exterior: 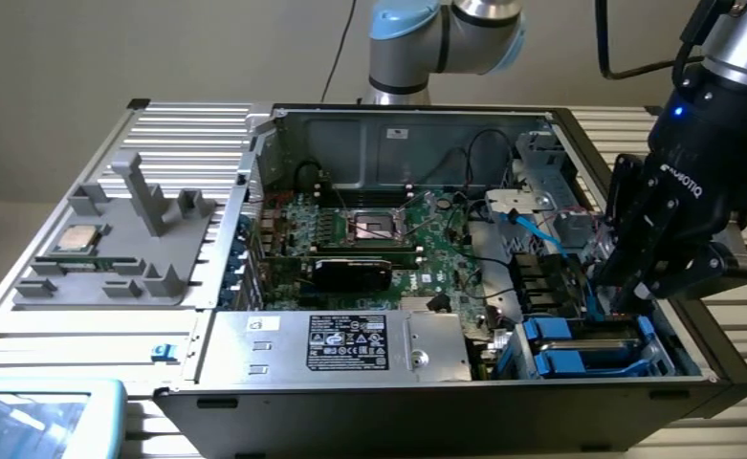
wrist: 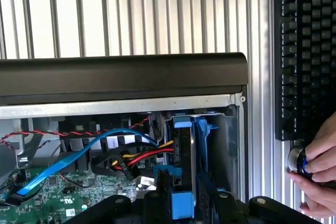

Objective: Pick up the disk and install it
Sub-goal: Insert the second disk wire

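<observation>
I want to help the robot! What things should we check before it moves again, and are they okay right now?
1. Is the disk in its bay? Ok: its blue carrier stands in the slot at the case corner.
2. Is it pushed fully home? Cannot tell.
3. Is the gripper over the drive bay? Ok: it hangs right above it.
4. Has the gripper let go of the disk? Cannot tell.
5. Are the blue cable and red cables out of the slot? Ok: they lie beside it.
6. Is everyone clear? Not ok: a person's hand rests on a knob by the case.
</observation>
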You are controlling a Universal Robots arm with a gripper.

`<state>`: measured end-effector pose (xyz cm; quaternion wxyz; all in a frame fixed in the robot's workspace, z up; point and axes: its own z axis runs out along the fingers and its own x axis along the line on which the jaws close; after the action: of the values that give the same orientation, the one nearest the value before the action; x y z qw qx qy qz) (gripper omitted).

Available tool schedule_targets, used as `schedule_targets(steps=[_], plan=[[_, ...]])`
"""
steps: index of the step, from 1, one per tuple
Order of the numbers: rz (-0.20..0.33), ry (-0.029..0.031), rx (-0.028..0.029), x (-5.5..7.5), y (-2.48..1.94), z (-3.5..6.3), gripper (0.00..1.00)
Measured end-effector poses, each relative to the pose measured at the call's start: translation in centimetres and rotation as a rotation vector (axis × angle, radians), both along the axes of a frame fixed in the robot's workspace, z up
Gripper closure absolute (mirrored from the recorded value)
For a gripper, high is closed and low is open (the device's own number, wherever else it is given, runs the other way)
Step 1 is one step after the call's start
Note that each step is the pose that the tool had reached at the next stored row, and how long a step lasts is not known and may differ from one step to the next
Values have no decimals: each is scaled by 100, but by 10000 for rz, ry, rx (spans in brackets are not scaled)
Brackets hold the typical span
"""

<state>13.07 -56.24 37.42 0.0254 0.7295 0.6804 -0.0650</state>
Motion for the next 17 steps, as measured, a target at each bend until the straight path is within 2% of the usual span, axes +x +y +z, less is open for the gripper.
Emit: schedule_targets(steps=[2,17], plan=[[-19,0,-1,-1,0,30,64],[-19,0,-1,-1,0,30,64]])
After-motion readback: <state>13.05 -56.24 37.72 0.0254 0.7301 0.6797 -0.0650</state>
